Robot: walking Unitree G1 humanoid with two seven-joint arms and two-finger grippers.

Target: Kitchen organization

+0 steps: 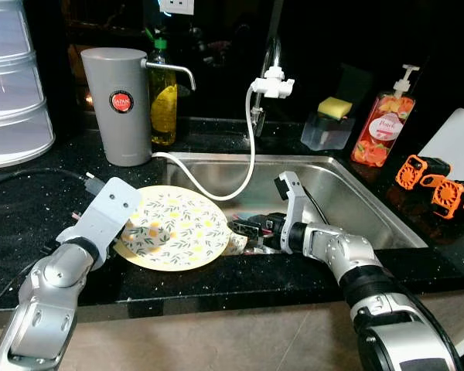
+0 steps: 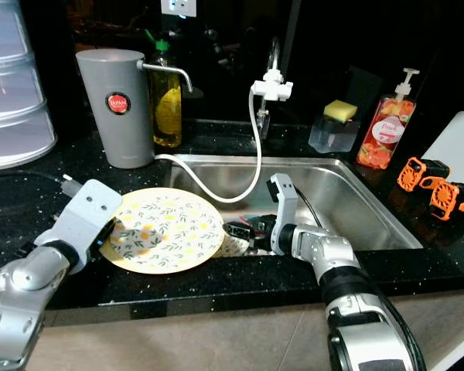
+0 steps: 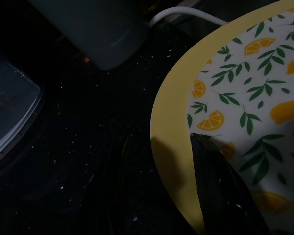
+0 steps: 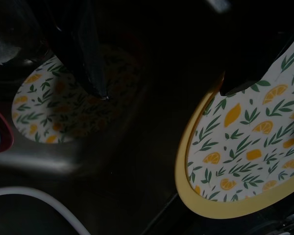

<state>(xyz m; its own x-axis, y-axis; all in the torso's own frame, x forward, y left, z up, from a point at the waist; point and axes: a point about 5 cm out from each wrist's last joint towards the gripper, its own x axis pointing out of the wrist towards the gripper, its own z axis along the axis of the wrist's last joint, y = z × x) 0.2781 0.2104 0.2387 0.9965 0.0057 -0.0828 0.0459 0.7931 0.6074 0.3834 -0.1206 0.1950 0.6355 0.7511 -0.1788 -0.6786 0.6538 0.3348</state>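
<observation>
A round plate [image 1: 178,228] with a yellow rim and lemon print lies on the black counter, its right edge reaching over the sink [image 1: 348,193]. My left gripper [image 1: 131,232] is open around the plate's left rim; in the left wrist view one black finger [image 3: 220,186] lies on top of the plate [image 3: 245,98]. My right gripper [image 1: 243,232] is over the sink, at about counter height, at the plate's right edge, open. In the right wrist view its fingers [image 4: 88,54] stand apart beside the plate rim [image 4: 245,147]. A second lemon-print plate [image 4: 44,107] lies dimly in the sink bottom.
A grey water dispenser [image 1: 117,104] and an oil bottle [image 1: 162,97] stand behind the plate. A white hose hangs from the faucet [image 1: 267,81] into the sink. A sponge holder [image 1: 329,124], soap bottle [image 1: 383,127] and orange items [image 1: 437,185] sit right; stacked clear containers [image 1: 11,85] left.
</observation>
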